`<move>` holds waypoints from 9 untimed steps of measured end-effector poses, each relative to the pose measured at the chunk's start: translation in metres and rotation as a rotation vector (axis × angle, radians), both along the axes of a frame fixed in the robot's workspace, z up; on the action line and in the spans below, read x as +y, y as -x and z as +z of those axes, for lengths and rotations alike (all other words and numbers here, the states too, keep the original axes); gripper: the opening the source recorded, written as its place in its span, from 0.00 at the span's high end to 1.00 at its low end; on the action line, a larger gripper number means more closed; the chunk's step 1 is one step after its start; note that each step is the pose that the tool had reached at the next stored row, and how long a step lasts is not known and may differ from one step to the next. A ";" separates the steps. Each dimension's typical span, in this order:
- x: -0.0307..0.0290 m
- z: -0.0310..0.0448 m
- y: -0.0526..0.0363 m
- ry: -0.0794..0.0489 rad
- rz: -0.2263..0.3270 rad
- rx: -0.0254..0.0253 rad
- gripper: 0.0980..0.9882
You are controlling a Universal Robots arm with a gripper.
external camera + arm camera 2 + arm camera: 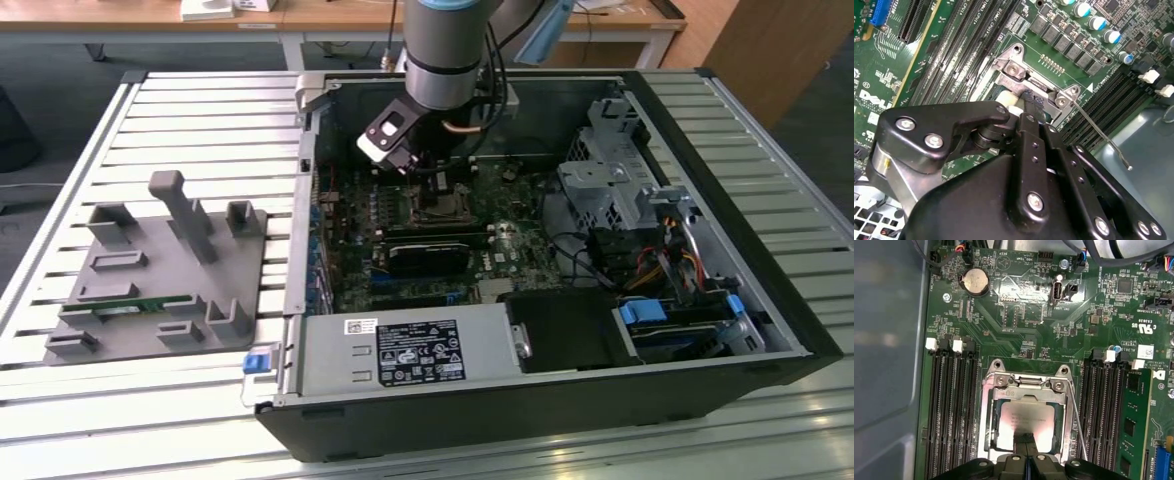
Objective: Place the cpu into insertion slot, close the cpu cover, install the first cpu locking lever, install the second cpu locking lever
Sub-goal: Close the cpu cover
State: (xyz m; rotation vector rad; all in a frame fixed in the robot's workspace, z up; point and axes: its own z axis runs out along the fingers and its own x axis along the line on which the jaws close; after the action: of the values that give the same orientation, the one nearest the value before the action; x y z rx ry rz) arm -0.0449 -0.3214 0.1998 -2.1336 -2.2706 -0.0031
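Inside the open computer case (534,420) we see the gripper (1025,439), pressed together, over the cpu (1024,415) seated in the insertion slot (986,415); we judge it light, stiff, fragile, held by edges only.

In the exterior view the power supply (334,365) carries a black label (416,352) with white print and rows of small symbols, all too fine to read. A small white sticker (363,326) with dark marks sits at its upper corner. In the first wrist view the green motherboard (1019,335) bears white lettering: a triangle sign (1002,262) beside the coin cell (976,281), a short caption (1061,308) under an upright port, approval marks (1145,326), and a pale tag (1145,351) near them. The cpu (1026,417) shows faint lines of print, unreadable. In the second wrist view large white letters (871,97) stand at the board's edge.
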 end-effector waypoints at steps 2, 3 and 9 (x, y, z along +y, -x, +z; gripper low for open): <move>0.0000 -0.0001 0.0000 0.000 0.000 0.0000 0.99; 0.0000 -0.0002 0.0000 0.000 0.000 -0.0001 0.99; 0.0001 0.0045 0.0000 -0.001 0.000 -0.0004 0.99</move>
State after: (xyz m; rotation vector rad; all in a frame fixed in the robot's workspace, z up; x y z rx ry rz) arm -0.0448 -0.3213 0.2044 -2.1335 -2.2704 -0.0045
